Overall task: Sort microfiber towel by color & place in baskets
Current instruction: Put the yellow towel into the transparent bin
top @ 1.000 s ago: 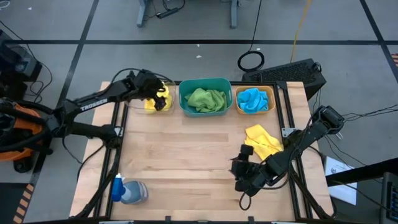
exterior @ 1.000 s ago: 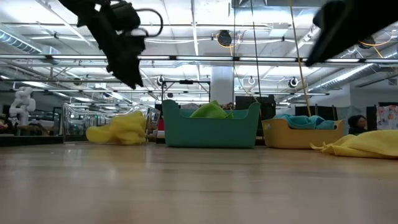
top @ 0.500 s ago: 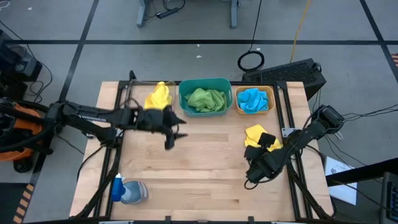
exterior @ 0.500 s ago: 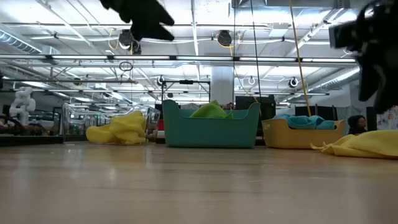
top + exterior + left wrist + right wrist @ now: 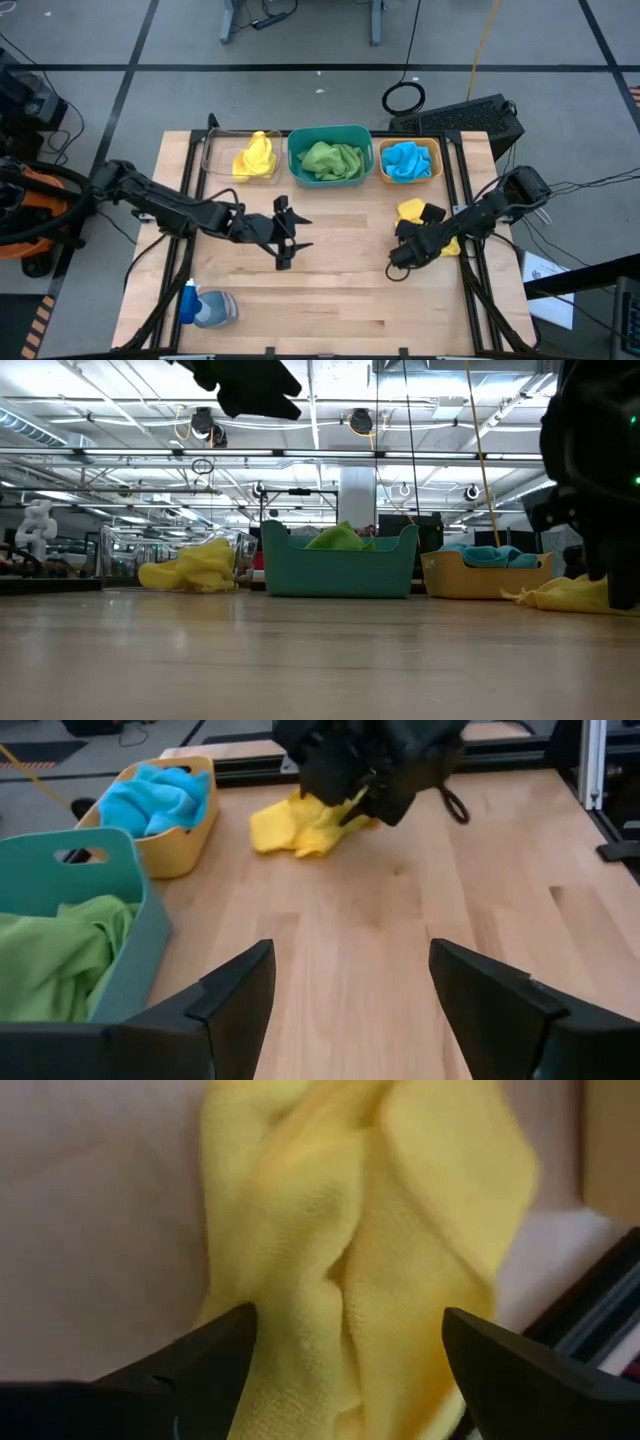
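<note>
A yellow towel [image 5: 408, 209] lies crumpled on the table near its right edge. My right gripper [image 5: 424, 222] is over it, pointing down and open; in the right wrist view its fingers [image 5: 205, 1355] flank a raised fold of the yellow towel [image 5: 360, 1230]. My left gripper [image 5: 288, 232] hovers open above the table's middle, holding nothing. Along the far edge stand a clear bin [image 5: 213, 158] holding a yellow towel [image 5: 254, 156], a teal bin [image 5: 296, 160] holding a green towel [image 5: 331, 160], and an orange bin [image 5: 436, 152] holding a blue towel [image 5: 405, 160]. My right gripper comes at the yellow towel from above with one open finger on each side of a fold [image 5: 340, 1270]. I cannot tell whether the fingers touch the cloth. The towel lies on the table.
A spray bottle [image 5: 205, 308] lies near the table's near left corner. Black frame rails [image 5: 462, 190] run along the right side beside the yellow towel. Bare wood lies between the two grippers and along the near edge.
My left gripper has left the clear bin, where a yellow towel now lies, and swung toward the table's middle and near side. My right gripper has moved from the near edge toward the far edge and come down over the yellow towel on the right.
</note>
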`<act>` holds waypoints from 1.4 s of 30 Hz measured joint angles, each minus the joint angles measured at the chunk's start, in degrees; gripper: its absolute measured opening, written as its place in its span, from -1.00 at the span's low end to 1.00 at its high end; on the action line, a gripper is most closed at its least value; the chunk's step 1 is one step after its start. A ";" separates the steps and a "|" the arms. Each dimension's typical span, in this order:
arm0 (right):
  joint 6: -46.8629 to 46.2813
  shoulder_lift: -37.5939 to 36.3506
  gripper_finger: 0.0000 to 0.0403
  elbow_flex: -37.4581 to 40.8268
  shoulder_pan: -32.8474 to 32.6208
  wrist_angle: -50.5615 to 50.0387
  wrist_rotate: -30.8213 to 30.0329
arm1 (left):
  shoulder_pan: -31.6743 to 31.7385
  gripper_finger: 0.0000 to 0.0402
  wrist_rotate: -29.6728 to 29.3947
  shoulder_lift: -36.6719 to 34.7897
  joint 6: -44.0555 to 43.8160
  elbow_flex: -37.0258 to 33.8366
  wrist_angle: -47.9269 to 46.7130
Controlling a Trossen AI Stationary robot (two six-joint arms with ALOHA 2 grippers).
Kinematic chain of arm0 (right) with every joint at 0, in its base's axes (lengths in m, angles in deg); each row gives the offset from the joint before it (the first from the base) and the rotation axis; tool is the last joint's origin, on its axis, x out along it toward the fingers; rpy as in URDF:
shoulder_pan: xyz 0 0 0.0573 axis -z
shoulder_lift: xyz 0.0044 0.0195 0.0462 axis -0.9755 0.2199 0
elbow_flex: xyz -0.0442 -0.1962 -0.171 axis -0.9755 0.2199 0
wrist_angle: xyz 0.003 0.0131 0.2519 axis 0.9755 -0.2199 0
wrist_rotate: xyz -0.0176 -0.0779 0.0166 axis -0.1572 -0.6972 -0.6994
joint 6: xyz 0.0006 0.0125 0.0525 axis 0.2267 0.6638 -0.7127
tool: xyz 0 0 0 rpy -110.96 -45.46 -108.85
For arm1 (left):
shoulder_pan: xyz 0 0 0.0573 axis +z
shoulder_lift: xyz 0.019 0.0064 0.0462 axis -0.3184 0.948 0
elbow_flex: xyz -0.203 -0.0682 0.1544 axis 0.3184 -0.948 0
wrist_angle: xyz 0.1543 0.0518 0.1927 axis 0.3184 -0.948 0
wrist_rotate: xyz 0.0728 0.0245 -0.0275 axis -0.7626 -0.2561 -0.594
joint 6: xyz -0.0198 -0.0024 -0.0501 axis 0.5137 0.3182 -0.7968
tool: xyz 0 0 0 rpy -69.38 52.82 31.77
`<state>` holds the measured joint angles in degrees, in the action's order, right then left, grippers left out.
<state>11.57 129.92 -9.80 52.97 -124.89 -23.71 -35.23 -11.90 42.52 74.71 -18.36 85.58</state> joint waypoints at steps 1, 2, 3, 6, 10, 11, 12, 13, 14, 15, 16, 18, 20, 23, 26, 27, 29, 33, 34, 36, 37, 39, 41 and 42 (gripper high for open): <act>0.75 0.00 0.55 0.95 0.71 1.26 0.11 | -0.02 0.33 0.00 0.60 -0.01 0.00 0.21; 1.50 -0.06 0.55 1.70 1.40 2.59 0.12 | -0.01 0.33 -0.01 1.25 -0.07 -0.02 0.66; 2.11 -0.22 0.55 2.49 2.10 3.78 0.52 | 0.02 0.33 -0.04 1.90 -0.27 -0.02 1.35; 3.88 -0.42 0.52 4.06 3.84 6.13 2.75 | 0.02 0.33 -0.13 3.96 -0.24 -0.02 3.16; 4.70 -0.39 0.32 4.21 4.55 7.10 4.45 | 0.02 0.33 -0.13 6.47 0.74 -0.02 6.04; 4.70 -0.39 0.24 4.21 4.57 7.38 4.98 | 0.02 0.33 -0.11 6.96 1.10 -0.02 6.71; 4.72 -0.36 0.15 4.22 4.55 7.69 5.24 | 0.02 0.33 -0.11 7.23 1.15 -0.02 7.07; 4.72 -0.31 0.05 4.27 4.53 8.05 5.39 | 0.02 0.33 -0.11 7.36 1.15 -0.02 7.10; 4.72 -0.28 -0.05 4.31 4.49 8.52 5.60 | 0.02 0.33 -0.11 7.44 1.14 -0.02 7.31; 4.78 -0.24 -0.17 4.33 4.52 9.05 5.97 | 0.02 0.33 -0.11 7.48 1.15 -0.02 7.78; 4.96 -0.23 -0.29 4.39 4.52 9.60 6.25 | 0.02 0.33 -0.11 7.48 1.17 -0.02 8.32; 5.40 -0.17 -0.53 4.45 4.49 10.63 6.54 | 0.02 0.33 -0.09 7.48 1.16 -0.02 9.53; 5.62 -0.14 -0.78 4.56 4.46 11.70 6.56 | 0.02 0.33 -0.08 7.48 1.19 -0.02 10.75; 5.98 -0.06 -0.94 4.26 3.87 12.36 5.95 | 0.02 0.33 -0.04 7.48 1.22 -0.02 12.34; 6.28 0.22 -0.90 2.08 2.63 12.71 5.27 | 0.02 0.33 -0.02 7.48 1.32 -0.02 13.30; 6.69 0.30 -0.90 0.89 2.17 13.89 5.08 | 0.02 0.33 -0.02 7.48 1.69 -0.02 13.56; 8.27 0.31 -0.94 -2.19 1.05 15.49 5.05 | 0.02 0.33 0.00 7.50 2.81 -0.02 14.08; 13.69 0.28 -0.98 -8.76 -1.15 18.26 1.42 | 0.02 0.33 0.02 8.23 3.04 -0.02 14.99; 15.11 0.29 -0.97 -10.47 -1.71 19.36 -0.09 | 0.02 0.33 0.04 8.45 3.20 -0.03 15.08; 18.49 0.22 -0.97 -13.75 -2.97 21.03 -3.27 | -0.28 0.33 0.26 8.99 4.22 -0.02 16.70; 20.35 0.22 -0.98 -15.26 -3.57 21.75 -4.98 | -0.42 0.33 0.26 9.19 4.71 -0.02 17.39; 23.89 0.22 -0.99 -18.11 -4.79 23.49 -8.44 | -0.82 0.33 0.25 9.38 6.30 -0.02 18.28; 27.21 0.18 -0.99 -20.98 -5.99 25.03 -12.00 | -1.12 0.33 0.10 9.43 7.50 -0.02 19.28; 28.86 0.15 -0.99 -22.23 -6.54 25.82 -13.46 | -1.16 0.33 0.08 9.40 7.82 -0.02 19.77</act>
<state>40.43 130.07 -32.03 46.43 -99.08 -37.17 -36.39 -11.82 51.92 82.52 -18.38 105.34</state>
